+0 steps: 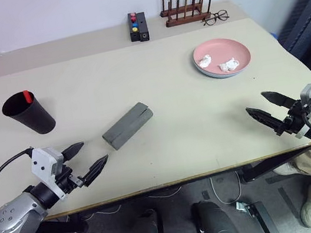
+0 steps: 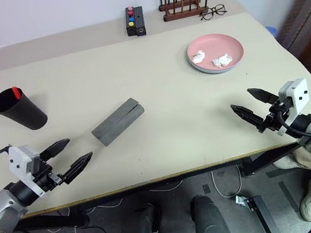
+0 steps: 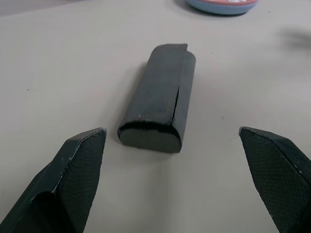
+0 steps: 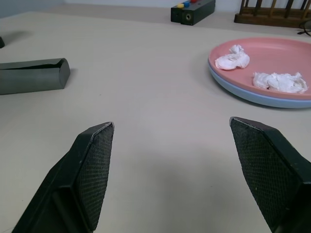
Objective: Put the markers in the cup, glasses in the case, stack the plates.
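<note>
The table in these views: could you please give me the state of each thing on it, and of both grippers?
case: shut, lying flat
cup: upright, red-capped marker standing inside
pink plate: stacked on the blue plate, two crumpled white wads on it
spectacles: unfolded, beside the wooden rack
left gripper: open, empty
right gripper: open, empty

Left pincer [image 1: 86, 158] and right pincer [image 1: 266, 108] both gape, pointing inward.
</note>
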Available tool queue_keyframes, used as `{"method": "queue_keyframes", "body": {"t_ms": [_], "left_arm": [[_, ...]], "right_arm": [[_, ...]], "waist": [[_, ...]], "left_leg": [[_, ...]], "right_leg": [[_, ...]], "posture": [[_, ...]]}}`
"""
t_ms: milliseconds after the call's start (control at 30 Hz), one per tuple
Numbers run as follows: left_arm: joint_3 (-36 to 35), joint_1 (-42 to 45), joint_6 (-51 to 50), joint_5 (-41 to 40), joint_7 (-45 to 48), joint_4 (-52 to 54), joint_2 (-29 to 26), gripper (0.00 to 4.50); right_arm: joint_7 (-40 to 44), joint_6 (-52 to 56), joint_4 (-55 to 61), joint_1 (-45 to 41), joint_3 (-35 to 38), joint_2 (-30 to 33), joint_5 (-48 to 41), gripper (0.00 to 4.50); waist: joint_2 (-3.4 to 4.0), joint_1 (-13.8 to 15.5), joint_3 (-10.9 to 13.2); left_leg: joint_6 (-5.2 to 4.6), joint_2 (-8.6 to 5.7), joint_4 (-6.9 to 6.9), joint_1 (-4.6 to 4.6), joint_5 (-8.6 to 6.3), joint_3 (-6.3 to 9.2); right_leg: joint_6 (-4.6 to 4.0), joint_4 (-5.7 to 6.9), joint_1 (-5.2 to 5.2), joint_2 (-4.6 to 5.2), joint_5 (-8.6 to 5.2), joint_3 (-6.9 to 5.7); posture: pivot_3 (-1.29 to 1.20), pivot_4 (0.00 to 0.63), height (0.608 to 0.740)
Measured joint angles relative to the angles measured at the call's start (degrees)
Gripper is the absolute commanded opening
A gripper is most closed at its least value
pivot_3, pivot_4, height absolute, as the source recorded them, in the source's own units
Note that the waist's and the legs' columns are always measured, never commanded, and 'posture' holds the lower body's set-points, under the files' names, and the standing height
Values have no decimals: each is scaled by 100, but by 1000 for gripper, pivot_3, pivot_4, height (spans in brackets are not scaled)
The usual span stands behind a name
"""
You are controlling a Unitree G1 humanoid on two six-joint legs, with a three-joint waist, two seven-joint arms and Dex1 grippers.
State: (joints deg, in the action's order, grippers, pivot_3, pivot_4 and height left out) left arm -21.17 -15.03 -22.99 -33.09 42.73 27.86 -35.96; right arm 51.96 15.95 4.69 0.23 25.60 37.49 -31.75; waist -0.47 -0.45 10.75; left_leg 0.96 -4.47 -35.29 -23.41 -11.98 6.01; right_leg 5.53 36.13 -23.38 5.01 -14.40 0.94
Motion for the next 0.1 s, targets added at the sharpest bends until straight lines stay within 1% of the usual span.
{"method": "queue_keyframes", "body": {"t_ms": [100], "left_arm": [[13,-45,23,7,23,37,6,4500]], "right_arm": [[-12,3,9,1,-12,0,2,3865]], "waist": [[0,2,0]], "left_leg": [[0,0,0,0,0,0]], "right_leg": [[0,-1,0,0,0,0]], "posture": [[0,150,740]]}}
